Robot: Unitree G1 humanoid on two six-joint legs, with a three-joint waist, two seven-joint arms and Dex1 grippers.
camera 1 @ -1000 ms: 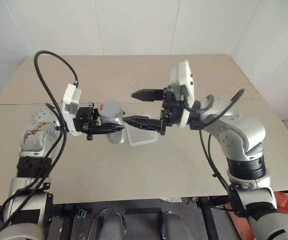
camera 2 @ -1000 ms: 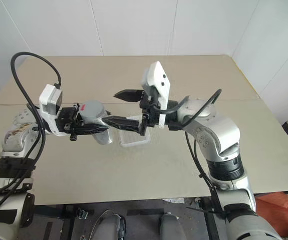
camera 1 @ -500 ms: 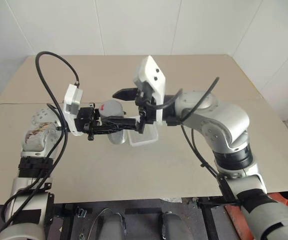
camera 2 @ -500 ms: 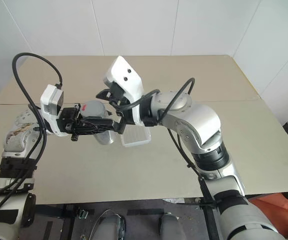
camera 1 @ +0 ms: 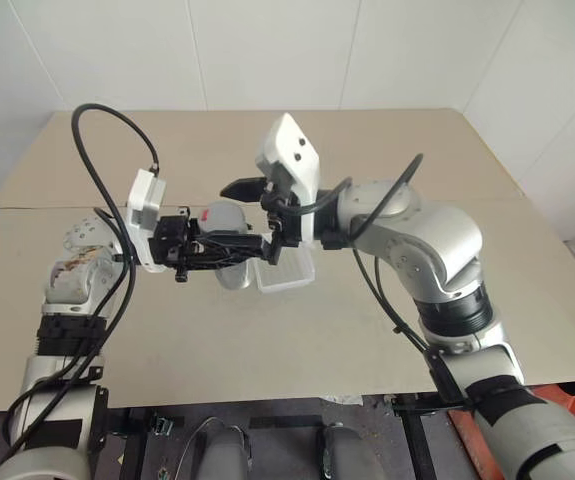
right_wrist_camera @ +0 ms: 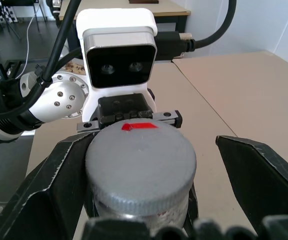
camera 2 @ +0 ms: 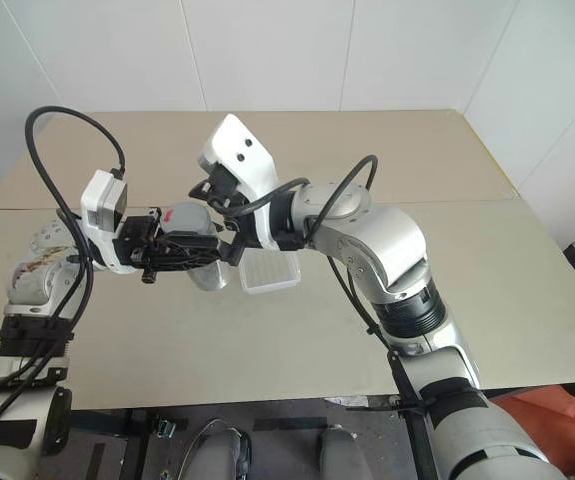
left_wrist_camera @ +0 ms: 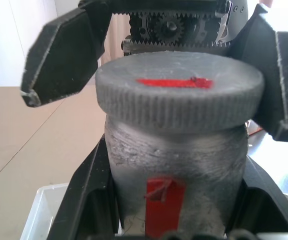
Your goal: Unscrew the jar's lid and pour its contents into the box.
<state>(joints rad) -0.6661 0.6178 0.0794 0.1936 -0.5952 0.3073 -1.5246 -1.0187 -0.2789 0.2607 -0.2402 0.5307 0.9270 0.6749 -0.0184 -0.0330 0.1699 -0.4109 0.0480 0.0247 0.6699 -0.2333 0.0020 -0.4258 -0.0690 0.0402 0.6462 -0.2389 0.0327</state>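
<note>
jar (camera 1: 229,243) sits mid-frame clamped in my left gripper (camera 1: 235,250), lid (right_wrist_camera: 140,157) on, my right gripper (right_wrist_camera: 149,175) spread wide around the lid, box (camera 1: 289,271) just right.

Lab — bare white walls (camera 1: 267,50), plain table (camera 1: 367,330).

Left arm is bent in front, wrist level, left gripper (camera 1: 229,252) pointing right with its black fingers clamped tight. Right arm reaches across to meet it, right gripper (camera 1: 248,214) pointing left, jaws spread wide, one finger (right_wrist_camera: 58,190) on each side, not pinching anything.
</note>
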